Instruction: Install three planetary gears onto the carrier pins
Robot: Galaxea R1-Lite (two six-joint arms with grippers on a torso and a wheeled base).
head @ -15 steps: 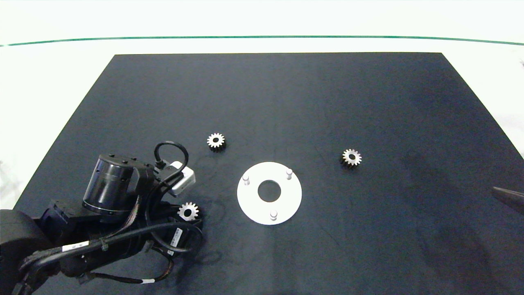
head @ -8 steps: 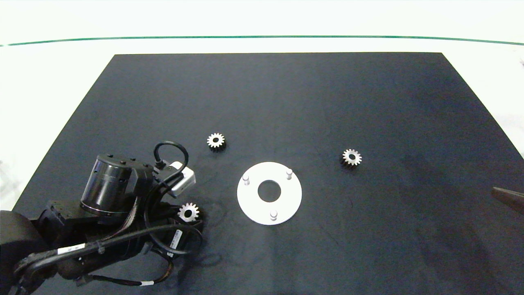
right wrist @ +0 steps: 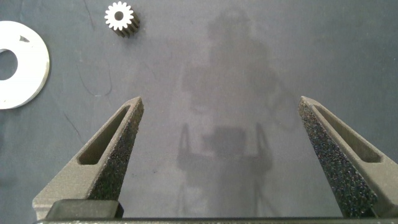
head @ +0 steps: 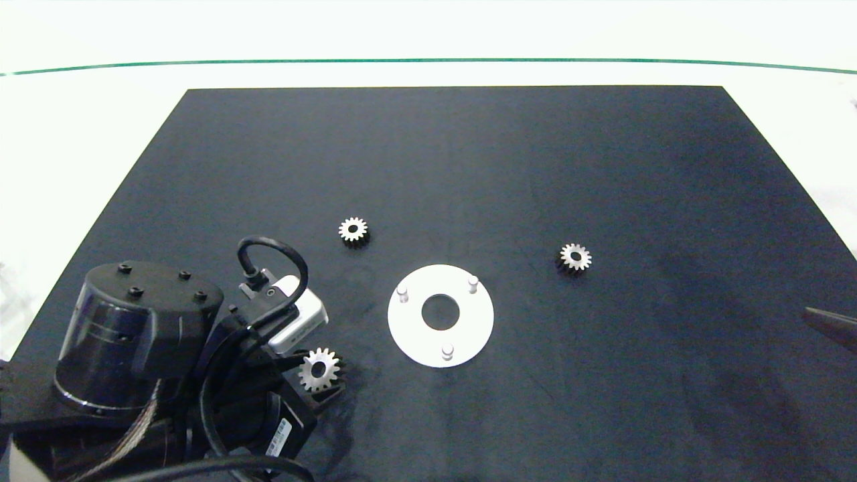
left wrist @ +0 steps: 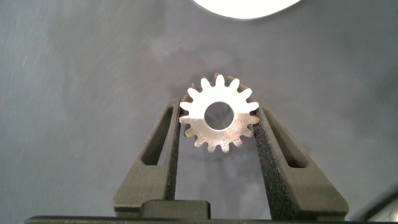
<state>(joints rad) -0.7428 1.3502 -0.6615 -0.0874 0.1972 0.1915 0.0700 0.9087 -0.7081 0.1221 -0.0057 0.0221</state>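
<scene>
The left gripper [left wrist: 219, 124] is pinching one gear [left wrist: 219, 112] by its teeth, near the mat's [head: 469, 154] front left corner. The right gripper [right wrist: 221, 155] is spread wide at the right edge. The white disc [head: 408, 331] with three bare pins [head: 447, 349] sits mid-mat. Two more gears [head: 575, 256] are left lying flat nearby. The gears look hard, light and slippery, so they are best gripped across the toothed rim.
</scene>
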